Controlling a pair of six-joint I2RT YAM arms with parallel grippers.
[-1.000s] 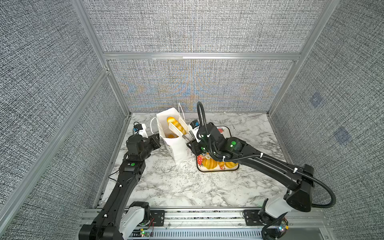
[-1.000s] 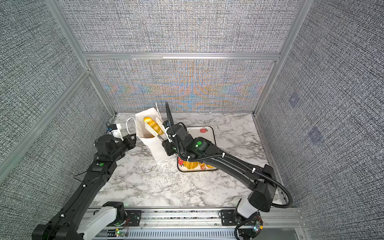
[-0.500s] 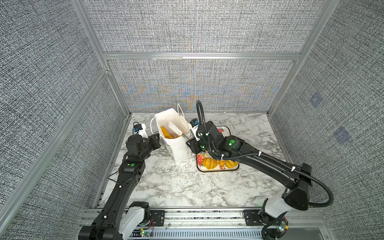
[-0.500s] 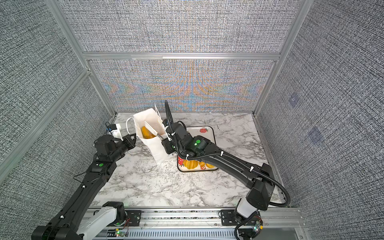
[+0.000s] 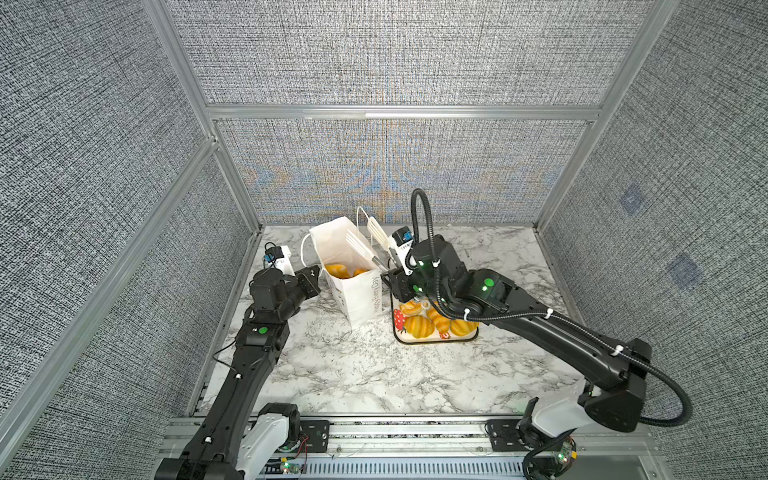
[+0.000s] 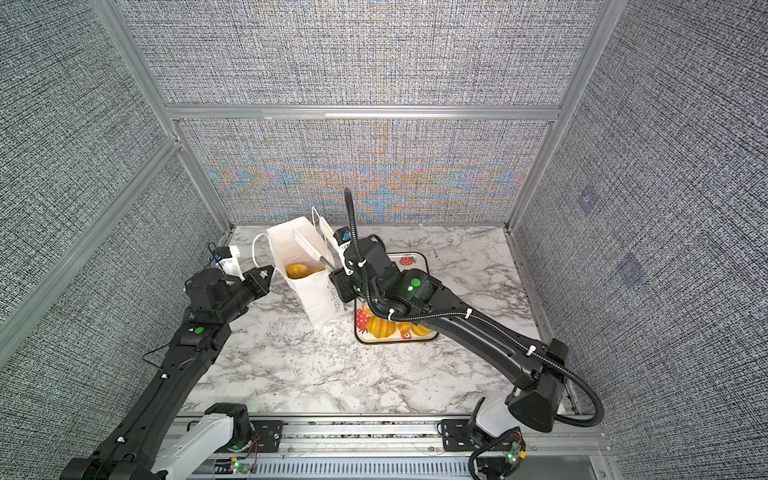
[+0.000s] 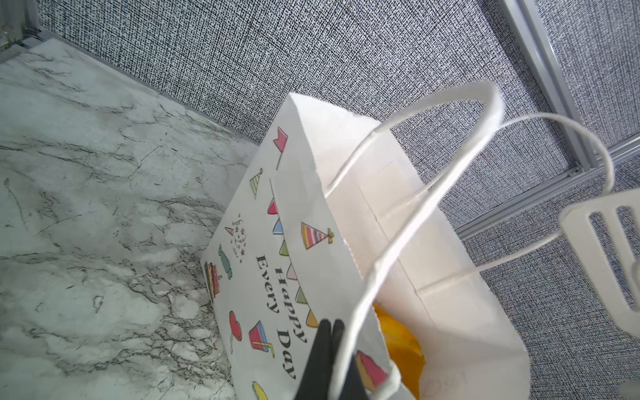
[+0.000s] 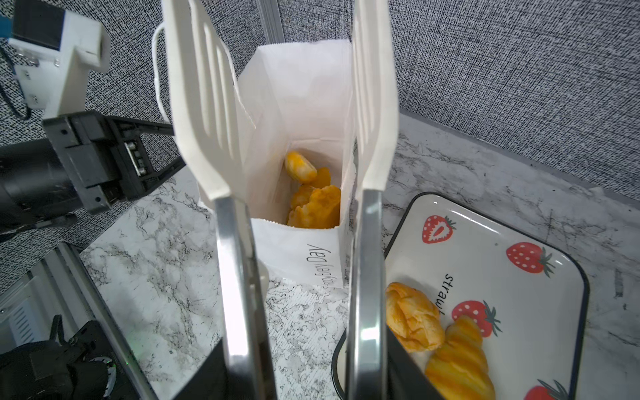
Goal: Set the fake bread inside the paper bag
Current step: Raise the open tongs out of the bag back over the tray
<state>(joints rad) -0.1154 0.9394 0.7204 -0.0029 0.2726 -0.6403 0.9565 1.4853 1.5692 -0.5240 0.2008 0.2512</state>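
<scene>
Several fake bread (image 8: 313, 204) pieces lie inside the upright paper bag (image 5: 357, 295), more on the tray (image 8: 485, 249) beside it. The right gripper (image 5: 395, 280) clamps spread tongs (image 8: 188, 138) above it; the left gripper (image 7: 329, 329) is closed, perhaps pinching its handle (image 7: 491, 104).

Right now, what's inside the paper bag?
At least three golden fake bread pieces lie piled at the bottom of the paper bag. Its near wall and the pile itself hide anything underneath, so no full count. The tongs over the bag hold nothing.
</scene>
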